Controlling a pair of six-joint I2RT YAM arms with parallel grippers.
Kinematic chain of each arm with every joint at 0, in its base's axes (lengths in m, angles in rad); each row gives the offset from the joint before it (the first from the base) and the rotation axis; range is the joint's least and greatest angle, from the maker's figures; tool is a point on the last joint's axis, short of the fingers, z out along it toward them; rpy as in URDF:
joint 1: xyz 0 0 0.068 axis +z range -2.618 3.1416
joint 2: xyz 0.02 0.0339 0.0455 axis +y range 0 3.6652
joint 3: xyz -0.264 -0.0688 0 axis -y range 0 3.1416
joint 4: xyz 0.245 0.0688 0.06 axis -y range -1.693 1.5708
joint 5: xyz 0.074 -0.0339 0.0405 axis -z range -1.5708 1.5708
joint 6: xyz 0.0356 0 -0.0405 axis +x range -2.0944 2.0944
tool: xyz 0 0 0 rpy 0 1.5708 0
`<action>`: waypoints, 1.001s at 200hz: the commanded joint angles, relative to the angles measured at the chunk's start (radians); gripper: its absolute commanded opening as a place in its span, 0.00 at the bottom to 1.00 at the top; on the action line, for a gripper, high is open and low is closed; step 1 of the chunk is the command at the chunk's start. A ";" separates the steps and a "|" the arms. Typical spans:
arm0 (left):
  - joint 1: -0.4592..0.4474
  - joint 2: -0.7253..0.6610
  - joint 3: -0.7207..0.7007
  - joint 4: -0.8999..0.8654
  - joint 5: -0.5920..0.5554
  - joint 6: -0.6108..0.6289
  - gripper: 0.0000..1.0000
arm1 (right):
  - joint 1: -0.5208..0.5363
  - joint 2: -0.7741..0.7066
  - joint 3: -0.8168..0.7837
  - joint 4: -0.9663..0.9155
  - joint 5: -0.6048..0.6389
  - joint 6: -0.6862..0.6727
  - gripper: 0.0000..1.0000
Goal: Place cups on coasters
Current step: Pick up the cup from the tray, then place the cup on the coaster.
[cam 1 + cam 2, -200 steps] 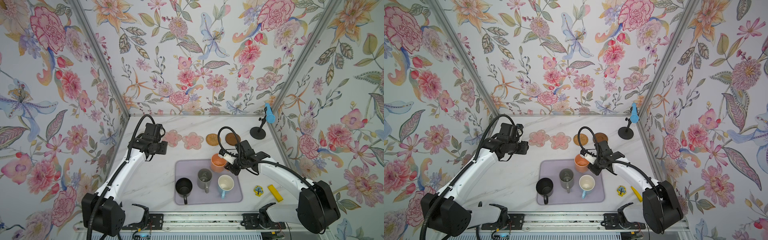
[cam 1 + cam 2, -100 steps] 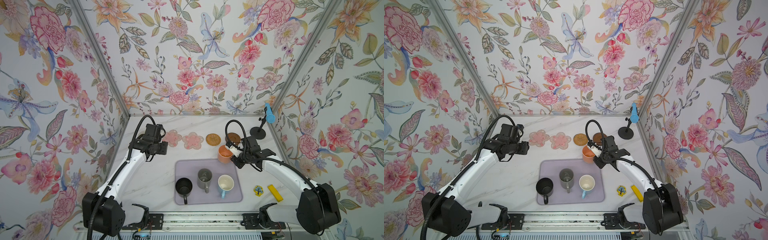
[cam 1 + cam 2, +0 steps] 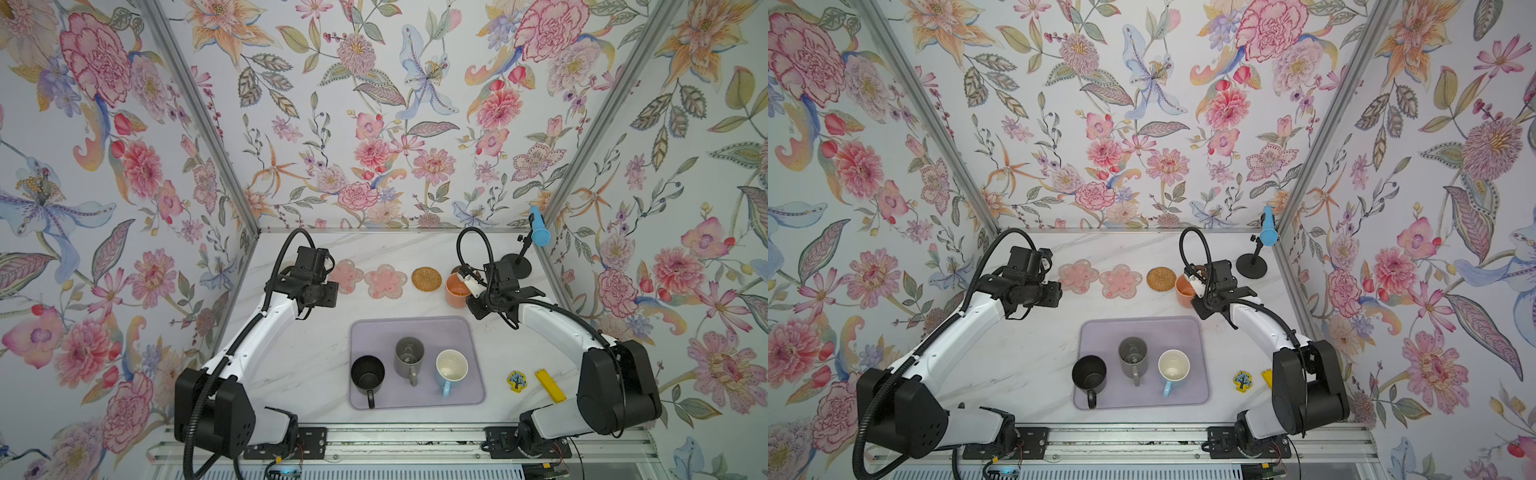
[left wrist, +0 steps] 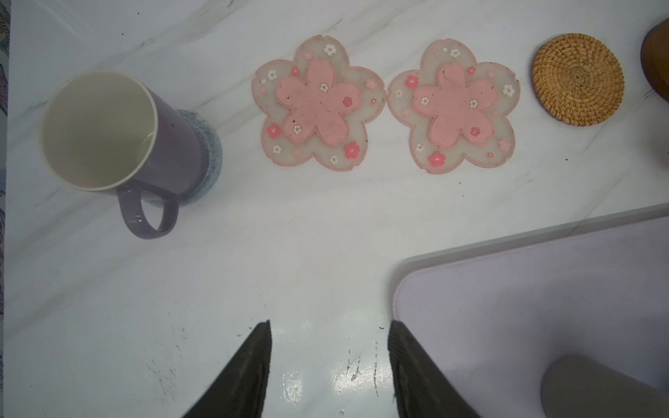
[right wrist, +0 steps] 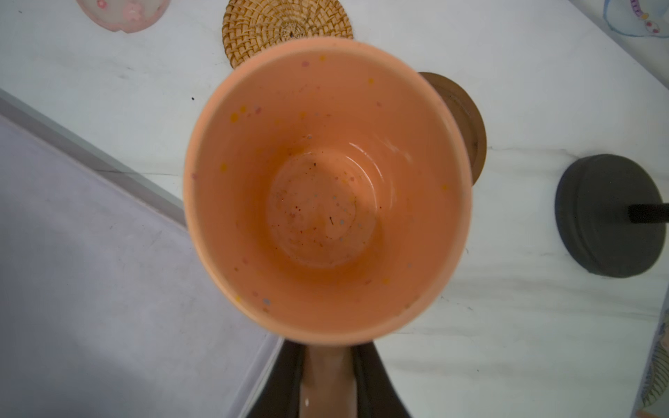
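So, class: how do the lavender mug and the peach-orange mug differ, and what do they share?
The lavender mug stands on the grey-blue knitted coaster, untouched; the peach-orange mug is gripped by its handle in the right gripper. The lavender mug is cream inside; the peach-orange mug is speckled orange. Both are upright, with handles.

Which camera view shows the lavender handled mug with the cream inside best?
The left wrist view: the lavender mug is whole there, upright on the grey-blue knitted round coaster. In both top views the left arm covers that spot, so I cannot make the mug out. The right wrist view does not include it.
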 commanded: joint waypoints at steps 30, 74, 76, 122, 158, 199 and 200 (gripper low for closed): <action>-0.004 0.056 -0.011 0.044 0.021 -0.013 0.55 | -0.034 0.073 0.133 0.164 0.071 0.035 0.00; -0.004 0.102 0.000 0.052 0.022 -0.015 0.55 | -0.063 0.159 0.209 0.199 0.097 0.074 0.00; -0.004 0.104 0.000 0.051 0.022 -0.014 0.55 | -0.064 0.164 0.214 0.200 0.098 0.076 0.00; -0.004 0.143 0.023 0.048 0.016 -0.008 0.55 | -0.081 0.218 0.239 0.250 0.126 0.130 0.00; -0.004 0.167 0.033 0.045 0.012 -0.004 0.54 | -0.090 0.242 0.241 0.262 0.104 0.151 0.00; -0.004 0.201 0.040 0.044 0.014 -0.003 0.54 | -0.093 0.255 0.241 0.268 0.080 0.180 0.00; -0.003 0.202 0.040 0.044 0.013 -0.003 0.54 | -0.093 0.256 0.241 0.268 0.080 0.181 0.00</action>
